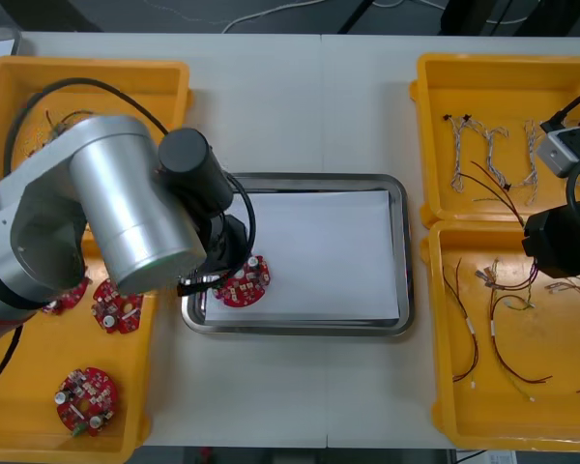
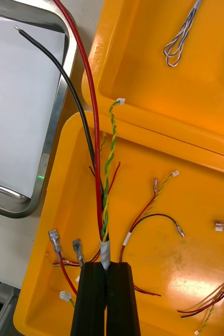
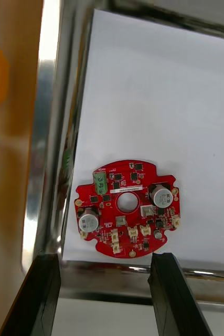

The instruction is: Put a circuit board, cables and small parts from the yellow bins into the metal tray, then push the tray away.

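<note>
The circuit board (image 3: 126,210) is laid in the near left corner of the tray (image 1: 402,253) under the spread left gripper (image 3: 104,258), and a cable bundle (image 2: 98,173), pinched by the right gripper (image 2: 107,269) seemingly above its bin (image 2: 195,273), must be carried there next.

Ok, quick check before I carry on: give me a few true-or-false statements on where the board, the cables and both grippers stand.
1. A circuit board lies in the near-left corner of the metal tray. True.
2. The left gripper is shut on it. False: its fingers stand open, and the board lies free.
3. The right gripper is shut on a cable bundle above a right-side yellow bin. True.
4. The near left bin holds no boards. False: several red boards lie in it.
</note>
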`<control>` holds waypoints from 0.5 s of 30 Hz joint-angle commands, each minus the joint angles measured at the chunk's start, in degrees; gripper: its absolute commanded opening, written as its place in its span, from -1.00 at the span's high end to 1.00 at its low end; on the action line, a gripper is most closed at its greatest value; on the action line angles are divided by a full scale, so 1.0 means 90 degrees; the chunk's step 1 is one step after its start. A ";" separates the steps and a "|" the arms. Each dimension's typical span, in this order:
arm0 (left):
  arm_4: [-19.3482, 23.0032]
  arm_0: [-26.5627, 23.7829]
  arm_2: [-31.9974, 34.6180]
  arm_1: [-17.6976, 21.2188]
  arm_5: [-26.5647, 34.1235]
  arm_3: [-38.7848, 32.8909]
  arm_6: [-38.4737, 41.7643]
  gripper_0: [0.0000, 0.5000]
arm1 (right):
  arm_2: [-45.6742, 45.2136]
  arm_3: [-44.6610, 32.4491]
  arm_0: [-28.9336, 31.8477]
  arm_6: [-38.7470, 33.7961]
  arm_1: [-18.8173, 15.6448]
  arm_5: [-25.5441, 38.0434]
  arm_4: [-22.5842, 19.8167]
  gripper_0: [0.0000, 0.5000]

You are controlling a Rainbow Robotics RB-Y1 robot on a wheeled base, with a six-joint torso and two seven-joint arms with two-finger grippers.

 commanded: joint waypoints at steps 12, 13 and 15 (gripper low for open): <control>0.1281 -0.0254 0.2410 0.0732 0.0742 0.0318 -0.2427 -1.00 | 0.0770 -0.0165 -0.0518 -0.0060 0.0056 0.0021 0.0072 1.00; 0.1301 -0.0254 0.2518 0.0771 0.0742 0.0425 -0.2515 -1.00 | 0.0897 -0.0155 -0.0625 -0.0041 0.0056 0.0021 0.0081 1.00; 0.1301 -0.0263 0.2684 0.0849 0.0742 0.0660 -0.2740 -1.00 | 0.1190 -0.0165 -0.0860 0.0008 0.0056 0.0021 0.0101 1.00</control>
